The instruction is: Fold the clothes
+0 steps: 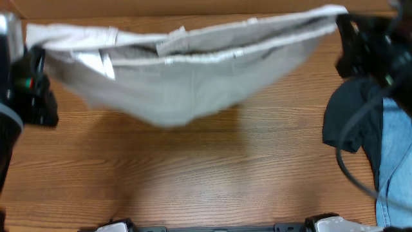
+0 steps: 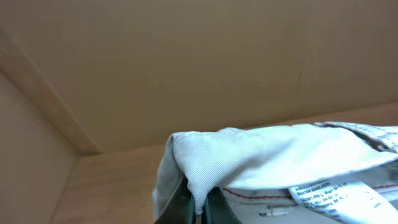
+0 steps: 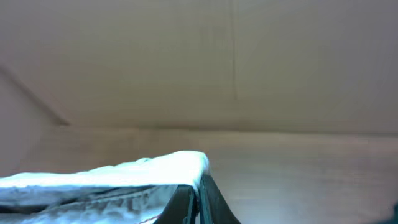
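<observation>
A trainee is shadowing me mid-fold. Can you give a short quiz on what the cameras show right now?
1. True or false: the left gripper and the right gripper are each shut on a corner of the shorts.
2. Where does the navy garment lie? A) under the shorts; B) on the right side of the table, beside the jeans; C) folded at the near edge.
3. Fill in: the left wrist view shows a white printed ___ on the shorts.

Key: 1 true; 2 B; 3 tag.
</observation>
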